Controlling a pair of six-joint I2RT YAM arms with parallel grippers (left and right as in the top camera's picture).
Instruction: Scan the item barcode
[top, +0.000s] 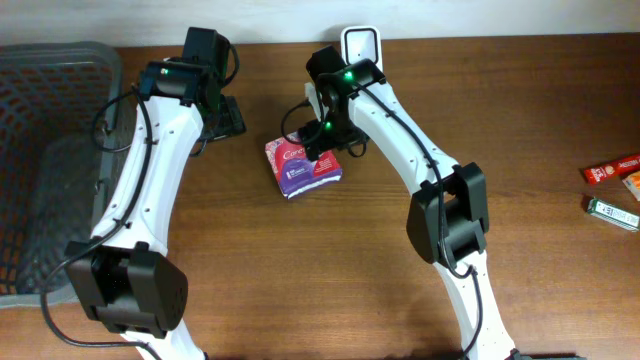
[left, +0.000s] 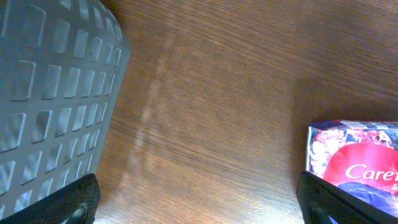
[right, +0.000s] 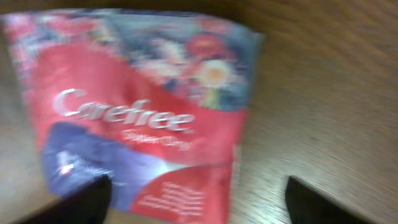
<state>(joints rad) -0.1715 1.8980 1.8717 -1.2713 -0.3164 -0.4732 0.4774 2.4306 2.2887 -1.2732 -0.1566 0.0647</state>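
Note:
The item is a red and purple "Carefree" packet (top: 303, 166) lying flat on the wooden table, printed face up; no barcode shows. My right gripper (top: 325, 148) hovers over the packet's far right edge. In the right wrist view the packet (right: 143, 112) fills the left and centre, blurred, and the right gripper (right: 199, 208) stands open, its left finger over the packet and its right finger over bare wood. My left gripper (top: 228, 115) is open to the packet's upper left. The left gripper (left: 199, 205) holds nothing, with the packet's corner (left: 357, 158) by its right finger.
A grey mesh basket (top: 50, 150) takes up the table's left side and shows in the left wrist view as well (left: 50, 93). A white device (top: 360, 45) stands at the back edge. Small packets (top: 610, 170) (top: 612, 212) lie far right.

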